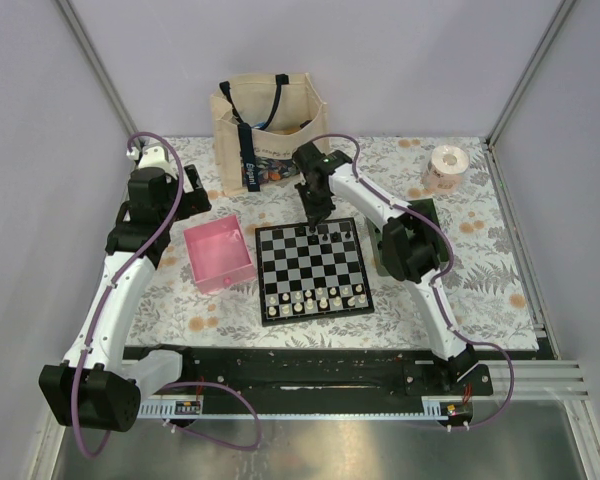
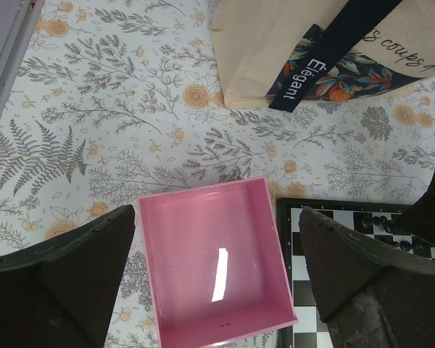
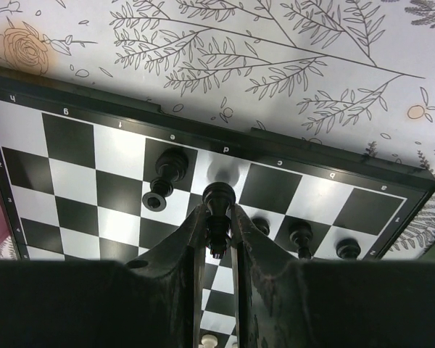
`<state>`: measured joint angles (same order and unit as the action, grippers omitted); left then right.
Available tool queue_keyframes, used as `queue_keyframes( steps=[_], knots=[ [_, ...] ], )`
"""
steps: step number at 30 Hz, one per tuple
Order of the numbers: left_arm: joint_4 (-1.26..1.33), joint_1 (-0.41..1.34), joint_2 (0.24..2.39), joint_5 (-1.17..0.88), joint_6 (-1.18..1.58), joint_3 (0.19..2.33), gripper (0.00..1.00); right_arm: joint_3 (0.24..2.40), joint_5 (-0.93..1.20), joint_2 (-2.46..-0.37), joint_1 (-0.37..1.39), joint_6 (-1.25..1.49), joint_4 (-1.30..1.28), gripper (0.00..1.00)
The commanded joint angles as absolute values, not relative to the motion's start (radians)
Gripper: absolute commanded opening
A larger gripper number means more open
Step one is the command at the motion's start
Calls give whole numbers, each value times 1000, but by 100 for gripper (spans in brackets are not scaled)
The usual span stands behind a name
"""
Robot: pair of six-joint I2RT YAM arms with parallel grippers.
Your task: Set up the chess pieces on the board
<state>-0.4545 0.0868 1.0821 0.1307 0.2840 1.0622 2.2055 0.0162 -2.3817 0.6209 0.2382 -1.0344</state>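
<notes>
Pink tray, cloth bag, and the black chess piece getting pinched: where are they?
pink tray [image 2: 196, 246]: left wrist view, on its bare floor.
cloth bag [image 2: 254, 43]: left wrist view, on its beige side.
black chess piece [image 3: 219, 195]: right wrist view, on its round head.

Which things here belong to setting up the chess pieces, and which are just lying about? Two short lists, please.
Job in hand: board, black chess pieces, right gripper shut on a black piece.
Lying about: pink tray, tote bag, tape roll.
</notes>
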Motion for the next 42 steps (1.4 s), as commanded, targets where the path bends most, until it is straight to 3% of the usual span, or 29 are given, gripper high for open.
queue_keyframes(
  steps=[1,21,24,33,42],
  knots=[
    [-422,86,1068,127,275,1068,99,2266,40,-2411,644,252,-1029,9],
    [-422,86,1069,132,273,1069,99,2266,-32,-2421,644,253,-1020,11],
    [-422,86,1072,129,273,1069,99,2264,-23,-2427,644,250,-1019,16],
    [-422,86,1068,132,273,1068,99,2286,21,-2413,646,256,-1022,46],
    [-420,86,1066,130,273,1069,99,2342,-21,-2346,641,241,-1045,50]
  ],
)
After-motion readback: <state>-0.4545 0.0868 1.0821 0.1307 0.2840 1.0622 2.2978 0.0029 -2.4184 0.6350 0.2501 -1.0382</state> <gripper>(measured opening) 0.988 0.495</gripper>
